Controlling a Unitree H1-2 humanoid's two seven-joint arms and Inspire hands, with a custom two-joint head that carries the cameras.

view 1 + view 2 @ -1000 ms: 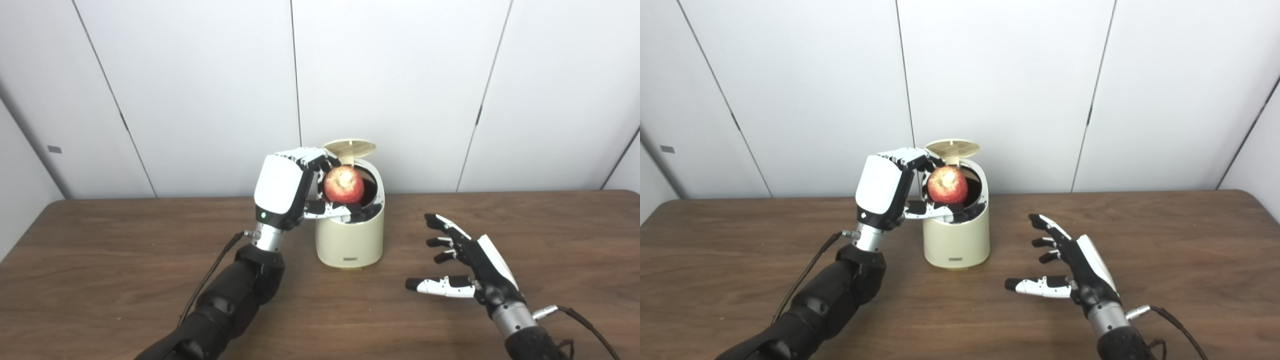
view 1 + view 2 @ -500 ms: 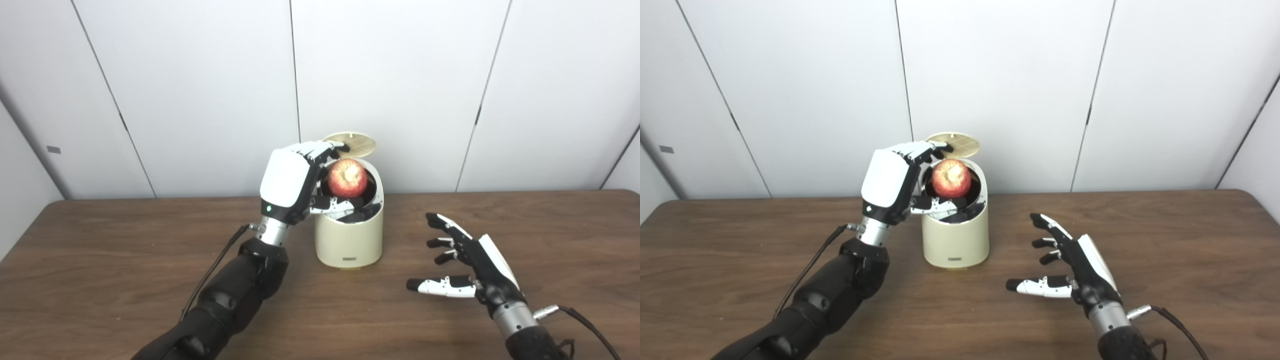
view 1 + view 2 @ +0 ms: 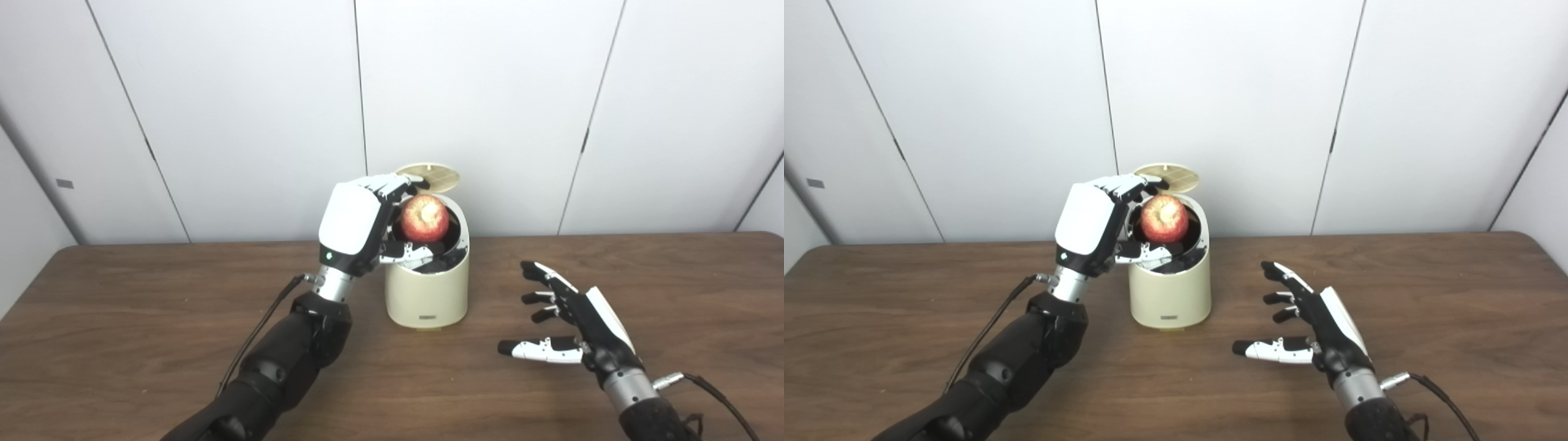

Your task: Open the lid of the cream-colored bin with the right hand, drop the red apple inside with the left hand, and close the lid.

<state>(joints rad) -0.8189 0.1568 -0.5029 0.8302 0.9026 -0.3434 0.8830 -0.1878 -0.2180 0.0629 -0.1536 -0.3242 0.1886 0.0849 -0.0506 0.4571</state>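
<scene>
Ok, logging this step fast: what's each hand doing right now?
Left hand: partly open around the red apple, over the open cream-colored bin.
Right hand: open, holding nothing, above the table.

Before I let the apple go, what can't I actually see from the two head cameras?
- Bin interior: hidden in both views by the apple and left hand.
- Finger contact behind the apple: blocked by the apple.
- Lid hinge: behind the bin.
- Small label low on the bin front: too small to read.
- Right hand is open, clear of the bin.
</scene>
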